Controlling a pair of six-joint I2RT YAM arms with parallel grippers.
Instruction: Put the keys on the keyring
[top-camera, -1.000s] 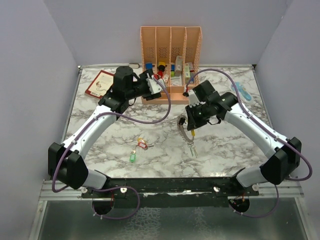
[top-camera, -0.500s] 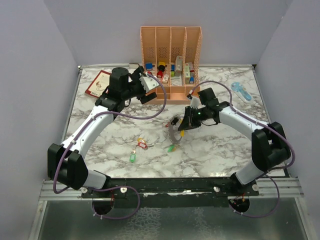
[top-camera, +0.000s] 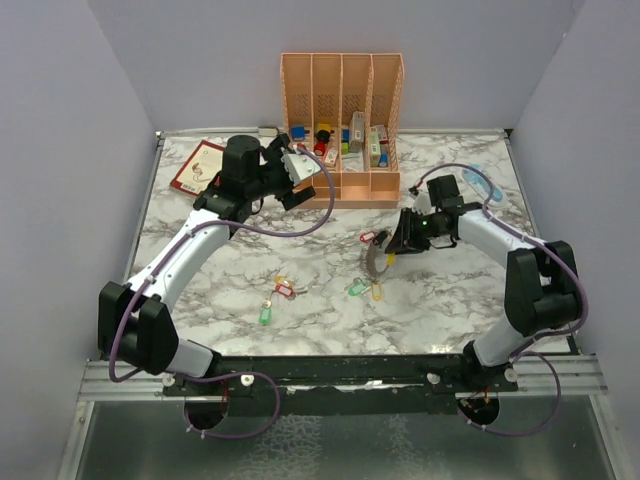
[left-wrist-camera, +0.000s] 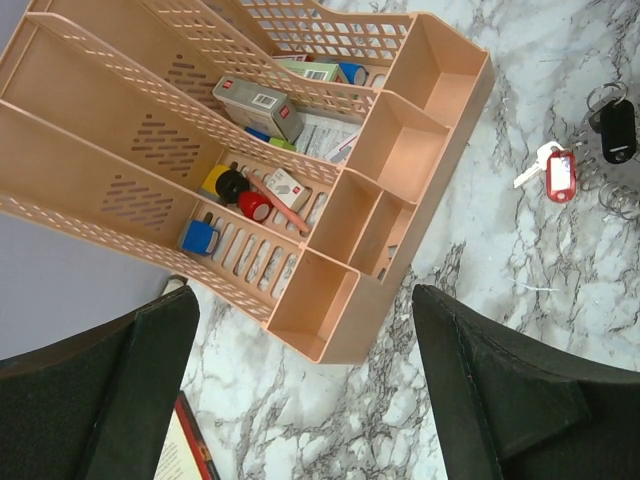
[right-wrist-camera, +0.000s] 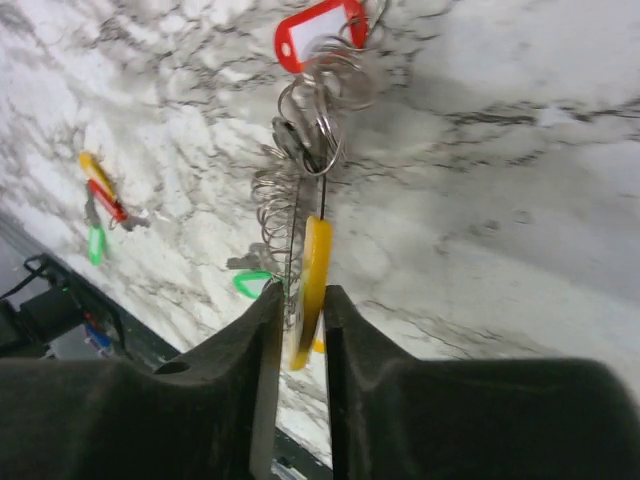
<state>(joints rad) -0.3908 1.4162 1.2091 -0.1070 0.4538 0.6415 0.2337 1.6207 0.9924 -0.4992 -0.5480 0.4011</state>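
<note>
My right gripper (top-camera: 388, 252) is shut on the keyring (right-wrist-camera: 297, 215), pinching its thin wire loop and a yellow tag (right-wrist-camera: 316, 262) between the pads (right-wrist-camera: 262, 330). Small rings, keys, a red tag (right-wrist-camera: 318, 31) and a green tag (right-wrist-camera: 250, 283) hang from the loop. From above the bunch (top-camera: 372, 262) trails onto the marble. Loose keys with yellow, red and green tags (top-camera: 276, 296) lie left of it, also in the right wrist view (right-wrist-camera: 103, 202). My left gripper (top-camera: 292, 172) is open and empty by the peach organizer (left-wrist-camera: 420, 90). The left wrist view shows a red-tagged key (left-wrist-camera: 558, 174).
The peach organizer (top-camera: 340, 100) stands at the back with coloured blocks and boxes in its slots. A red and white card (top-camera: 199, 166) lies back left. A light blue object (top-camera: 481, 183) lies back right. A black fob (left-wrist-camera: 617, 130) sits by the red tag.
My right gripper has swung right and lower with the keyring, whose tags now trail on the table. My left gripper pulled slightly back from the organizer.
</note>
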